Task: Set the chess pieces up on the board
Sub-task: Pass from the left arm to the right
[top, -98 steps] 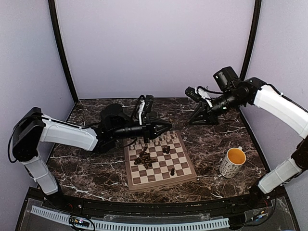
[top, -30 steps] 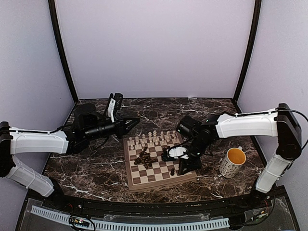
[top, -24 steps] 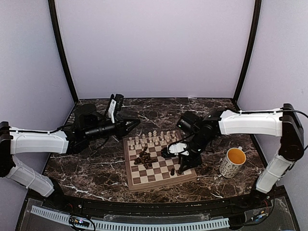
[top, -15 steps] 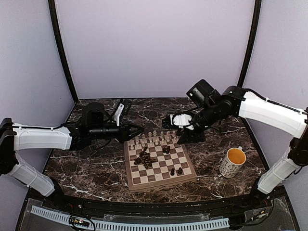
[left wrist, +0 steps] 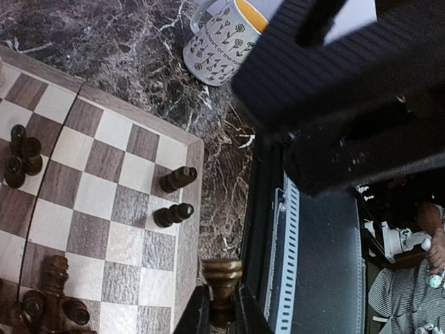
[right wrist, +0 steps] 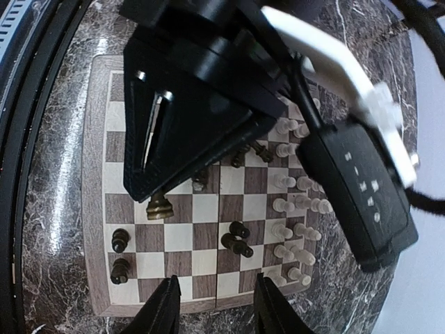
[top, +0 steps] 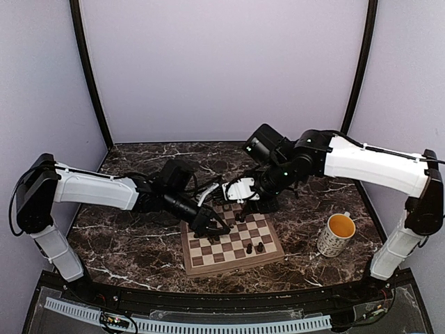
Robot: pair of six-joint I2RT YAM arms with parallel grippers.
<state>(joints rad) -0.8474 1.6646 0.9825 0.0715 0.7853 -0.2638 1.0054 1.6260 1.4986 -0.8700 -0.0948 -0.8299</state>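
**Dark marble, two arms over one chessboard**

Lilac walls boxed in the marble table point(top: 125, 240), and the chessboard point(right wrist: 98, 139) lay flat near its middle. The left arm stretched low across the table from the left. Its left gripper point(left wrist: 221, 309) hung above the board with the fingers clamped on one dark brown piece point(left wrist: 222, 273) — held by its top, wide base pointing away from the fingers. The right arm arched in from the right. The right gripper point(right wrist: 217, 306) hovered higher over the board, fingers parted with nothing between them.

From the right wrist view, the left gripper's black body hid several squares. The dark heap point(left wrist: 49, 299) near the board's centre was too tangled to count. Pale pieces point(right wrist: 281, 206) crowded the far rows — about a dozen showed, others were covered. Countable were two dark pieces point(right wrist: 119, 241) side by side by the near right edge, a touching trio point(right wrist: 236, 245) mid-board, and one mug point(top: 336, 235) on the table right of the board.
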